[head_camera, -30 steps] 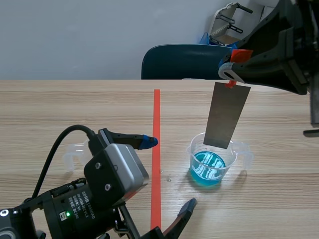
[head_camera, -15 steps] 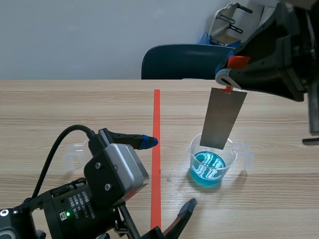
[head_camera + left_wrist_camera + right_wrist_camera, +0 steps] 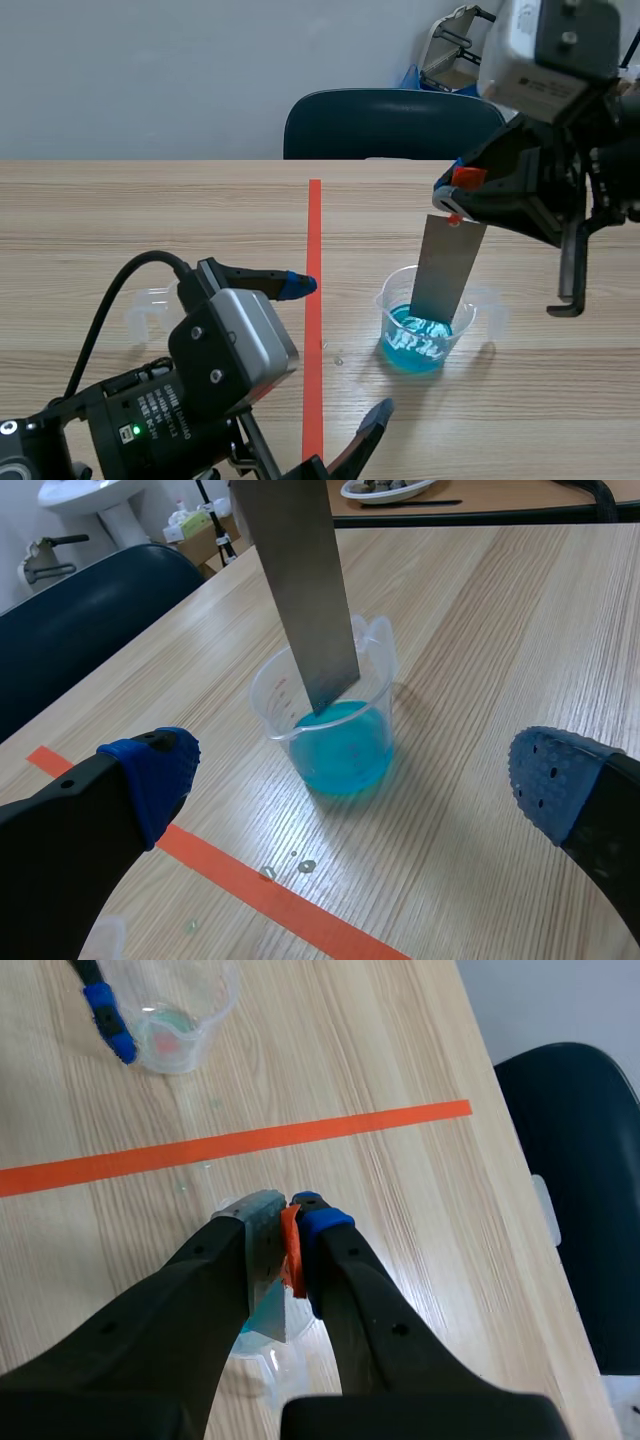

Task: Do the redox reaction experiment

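A clear plastic beaker (image 3: 425, 322) (image 3: 335, 720) with blue liquid stands right of the orange tape line. A grey metal strip (image 3: 447, 268) (image 3: 298, 590) hangs upright with its lower end inside the beaker, at the liquid. My right gripper (image 3: 458, 190) (image 3: 288, 1250) is shut on the strip's orange-tagged top, above the beaker (image 3: 275, 1335). My left gripper (image 3: 345, 780) stands open low at the table's near left, with the beaker ahead of its blue-padded fingers (image 3: 150, 765). A second, near-empty clear beaker (image 3: 150, 305) (image 3: 175, 1010) sits beside the left arm.
An orange tape line (image 3: 314, 300) runs down the table's middle, with small droplets (image 3: 285, 865) next to it. A dark blue chair (image 3: 385, 125) stands behind the far table edge, with clutter beyond it.
My right gripper has come down and slightly left, lowering the metal strip from above the beaker's rim into the blue liquid. The left arm has not moved.
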